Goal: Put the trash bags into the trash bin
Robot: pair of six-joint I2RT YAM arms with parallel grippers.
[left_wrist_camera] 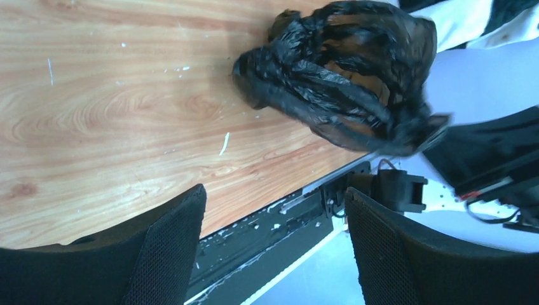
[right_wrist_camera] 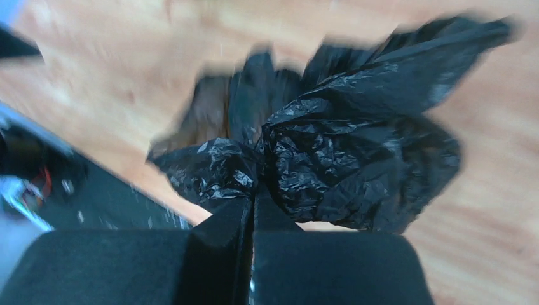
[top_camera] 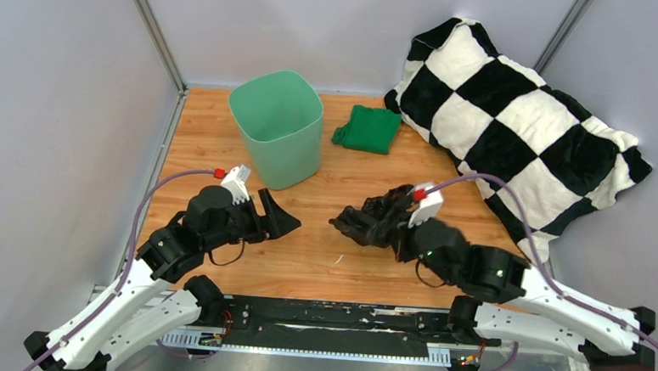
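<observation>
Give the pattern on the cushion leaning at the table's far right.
The cushion is a black-and-white checkerboard, clearest in the top external view.

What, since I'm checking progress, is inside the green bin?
Only bare green interior shows in the trash bin; its near inner wall is hidden. The trash bag is outside, in the right gripper.
</observation>
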